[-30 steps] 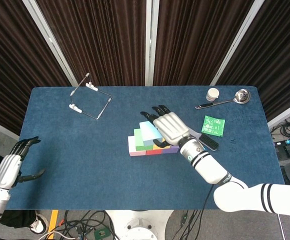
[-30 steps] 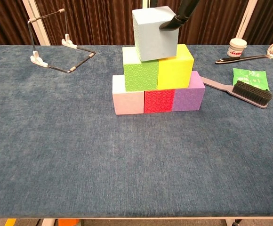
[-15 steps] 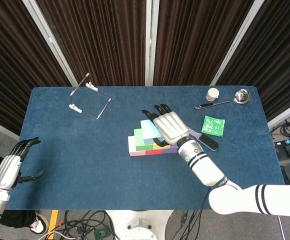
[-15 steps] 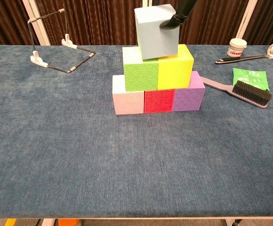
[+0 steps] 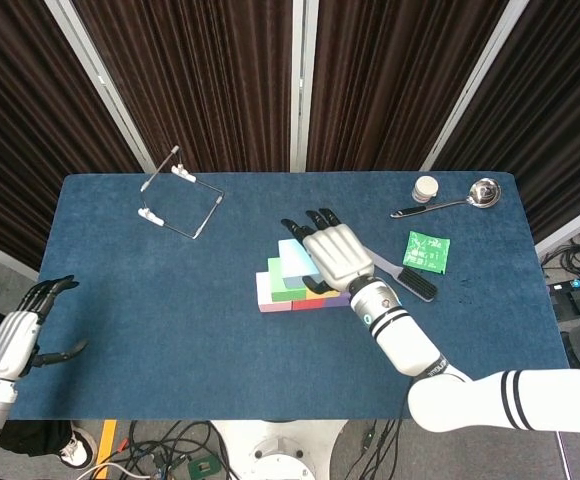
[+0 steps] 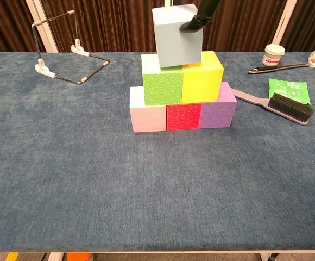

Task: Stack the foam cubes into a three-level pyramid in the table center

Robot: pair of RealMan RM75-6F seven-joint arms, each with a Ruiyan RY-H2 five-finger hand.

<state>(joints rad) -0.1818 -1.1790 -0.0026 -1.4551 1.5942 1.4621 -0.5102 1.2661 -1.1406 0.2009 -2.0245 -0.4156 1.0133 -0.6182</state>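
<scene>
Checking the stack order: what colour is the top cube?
Pale blue top cube, clearest in the chest view.

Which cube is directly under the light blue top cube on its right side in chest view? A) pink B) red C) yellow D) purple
C: the light blue cube sits over the seam of the green cube and yellow cube, with yellow on the right.

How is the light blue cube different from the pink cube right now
The light blue cube sits at the top of the stack, over the green and yellow cubes, with a fingertip of the right hand on it; the pink cube lies on the table at the bottom row's left end, untouched. The blue one is tilted, the pink one square. Both are pale foam cubes.
</scene>
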